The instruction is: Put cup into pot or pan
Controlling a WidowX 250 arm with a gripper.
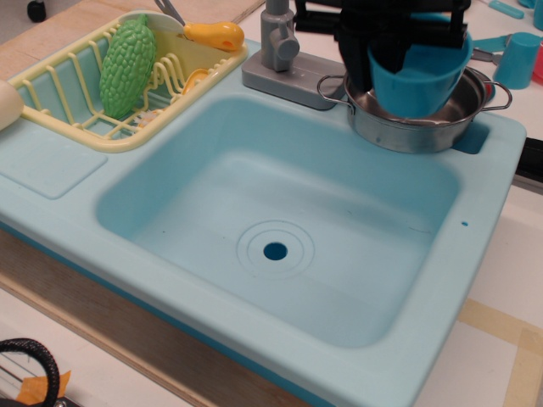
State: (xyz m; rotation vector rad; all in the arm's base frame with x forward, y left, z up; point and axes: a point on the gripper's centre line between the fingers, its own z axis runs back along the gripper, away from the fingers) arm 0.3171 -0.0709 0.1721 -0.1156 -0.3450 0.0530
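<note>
The medium-blue cup hangs upright in my black gripper, which is shut on its rim. The cup sits directly over the shiny steel pot on the sink's back right corner, its base at or just below the pot's rim. I cannot tell whether the cup touches the pot's bottom. The gripper body covers the cup's far rim and the back of the pot. The pot's wire loop handles show at left and right.
A light blue toy sink with a drain hole fills the middle. A grey faucet stands left of the pot. A yellow dish rack holds a green bumpy vegetable. A paler blue cup stands at the far right.
</note>
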